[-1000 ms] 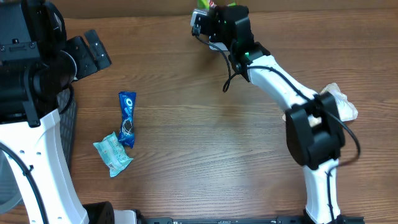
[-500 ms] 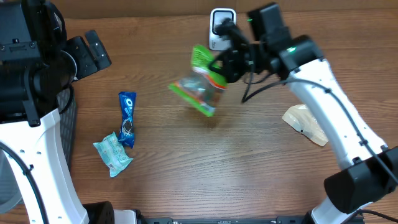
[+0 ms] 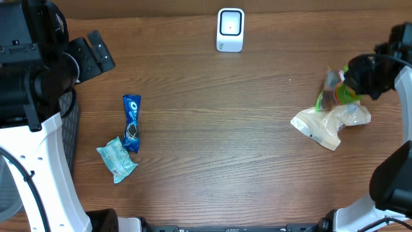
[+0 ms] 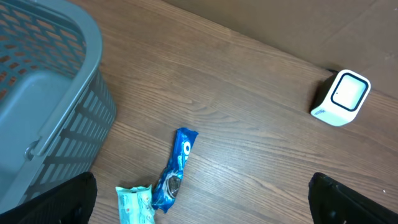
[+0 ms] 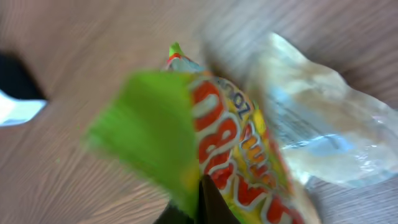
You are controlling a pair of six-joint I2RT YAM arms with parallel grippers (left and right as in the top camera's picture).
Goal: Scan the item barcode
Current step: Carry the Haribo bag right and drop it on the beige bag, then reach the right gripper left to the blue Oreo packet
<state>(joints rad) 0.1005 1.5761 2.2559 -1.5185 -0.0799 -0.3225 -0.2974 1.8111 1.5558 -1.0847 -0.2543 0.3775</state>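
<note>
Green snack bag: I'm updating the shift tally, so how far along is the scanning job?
Done, apparently: the green snack bag was near the scanner a moment ago and has moved right, by the pale bag. In hand: the right gripper is shut on it, not yet released. Left: the blue packet and teal packet lie untouched; the left gripper hangs open.

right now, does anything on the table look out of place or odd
Nothing looks spilled. The green bag, shut in the right jaws, hangs over the clear bag at the right edge, well away from the scanner. On the left, the blue packet touches the teal packet at its lower end.
</note>
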